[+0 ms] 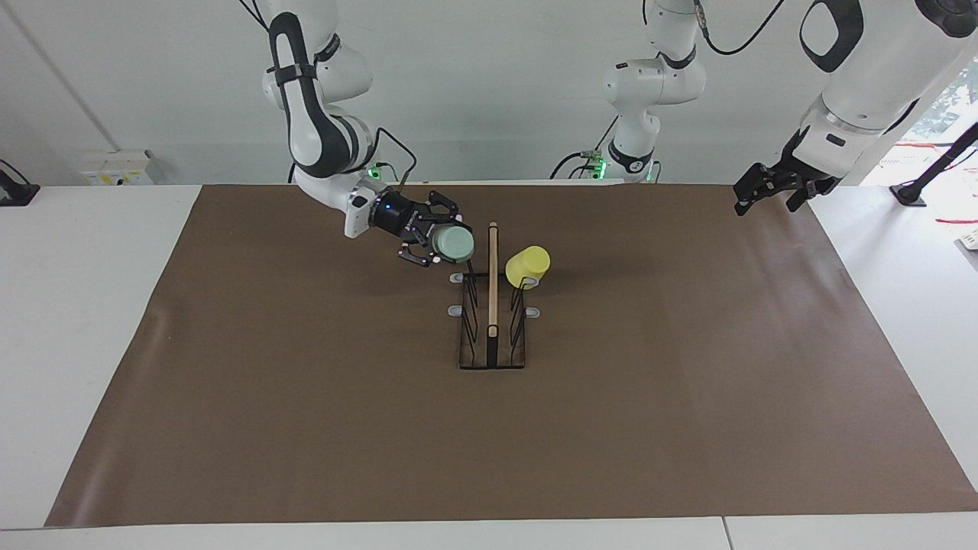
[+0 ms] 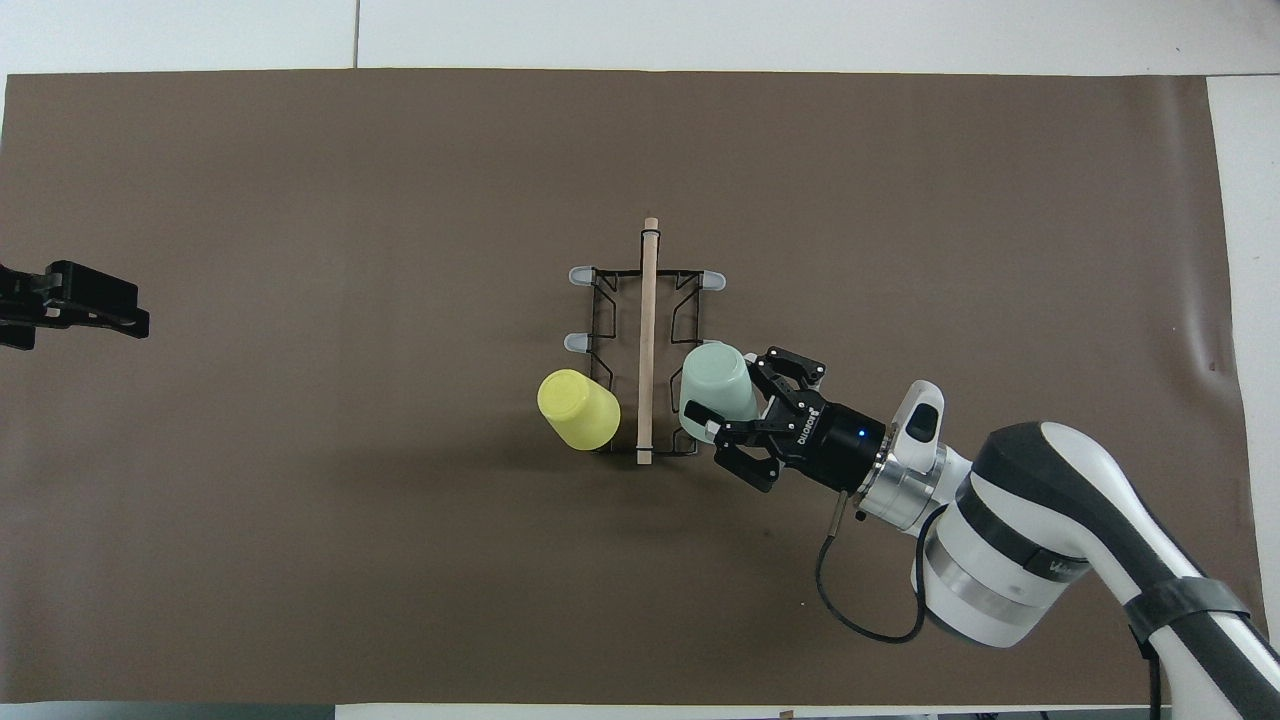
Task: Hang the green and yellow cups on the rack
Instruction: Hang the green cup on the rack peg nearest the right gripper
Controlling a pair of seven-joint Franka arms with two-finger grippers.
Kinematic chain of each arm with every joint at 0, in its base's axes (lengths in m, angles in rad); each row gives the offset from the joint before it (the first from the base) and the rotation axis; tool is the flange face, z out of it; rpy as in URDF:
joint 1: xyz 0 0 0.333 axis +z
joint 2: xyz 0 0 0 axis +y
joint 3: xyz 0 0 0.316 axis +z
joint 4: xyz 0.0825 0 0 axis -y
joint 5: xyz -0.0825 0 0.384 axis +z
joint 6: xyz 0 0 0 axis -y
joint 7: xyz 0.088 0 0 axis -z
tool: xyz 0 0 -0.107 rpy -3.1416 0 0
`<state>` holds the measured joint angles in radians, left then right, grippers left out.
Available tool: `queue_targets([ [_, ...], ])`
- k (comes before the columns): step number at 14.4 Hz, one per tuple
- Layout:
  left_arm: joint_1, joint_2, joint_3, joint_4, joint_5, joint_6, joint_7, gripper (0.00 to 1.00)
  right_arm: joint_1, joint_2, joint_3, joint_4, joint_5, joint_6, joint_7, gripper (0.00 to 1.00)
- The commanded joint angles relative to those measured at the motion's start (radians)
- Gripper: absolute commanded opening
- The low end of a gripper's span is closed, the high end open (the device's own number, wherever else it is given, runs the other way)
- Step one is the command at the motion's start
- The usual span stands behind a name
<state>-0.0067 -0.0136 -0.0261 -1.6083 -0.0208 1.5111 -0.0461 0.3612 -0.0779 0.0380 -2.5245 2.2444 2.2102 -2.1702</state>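
Note:
The black wire rack (image 1: 492, 359) with a wooden bar (image 2: 646, 330) stands mid-mat. The yellow cup (image 1: 527, 265) hangs tilted on the rack's peg nearest the robots, on the left arm's side; it also shows in the overhead view (image 2: 578, 410). My right gripper (image 1: 445, 243) is shut on the mint green cup (image 1: 458, 244), held tilted beside the bar over the near pegs on the right arm's side. In the overhead view the green cup (image 2: 714, 378) in the right gripper (image 2: 733, 390) hides those pegs. My left gripper (image 1: 768, 195) waits, open and empty.
A brown mat (image 1: 306, 397) covers the table. Grey-tipped pegs (image 1: 455, 311) stick out from the rack on both sides. The left gripper (image 2: 75, 300) hovers over the mat's edge at the left arm's end.

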Motion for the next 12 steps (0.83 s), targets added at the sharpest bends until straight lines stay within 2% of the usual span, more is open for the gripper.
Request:
queue_targets([
  [1,0.001,-0.014,-0.003,-0.016,0.016,-0.009,0.002,1.0,0.004,0.049,0.002,-0.002,0.035,-0.026,-0.077,0.0],
  [6,0.001,-0.014,-0.003,-0.016,0.016,-0.009,0.002,1.0,0.004,0.145,0.002,-0.008,0.037,-0.104,-0.183,0.0],
  [10,0.001,-0.014,-0.003,-0.016,0.016,-0.009,0.002,1.0,-0.001,0.15,0.002,-0.022,0.037,-0.113,-0.192,0.0],
  [11,0.001,-0.014,-0.003,-0.016,0.016,-0.009,0.002,1.0,-0.001,0.15,0.002,-0.022,0.037,-0.115,-0.191,0.99],
  [12,0.001,-0.014,-0.003,-0.016,0.016,-0.009,0.002,1.0,-0.004,0.148,0.002,-0.022,0.037,-0.121,-0.191,1.0],
])
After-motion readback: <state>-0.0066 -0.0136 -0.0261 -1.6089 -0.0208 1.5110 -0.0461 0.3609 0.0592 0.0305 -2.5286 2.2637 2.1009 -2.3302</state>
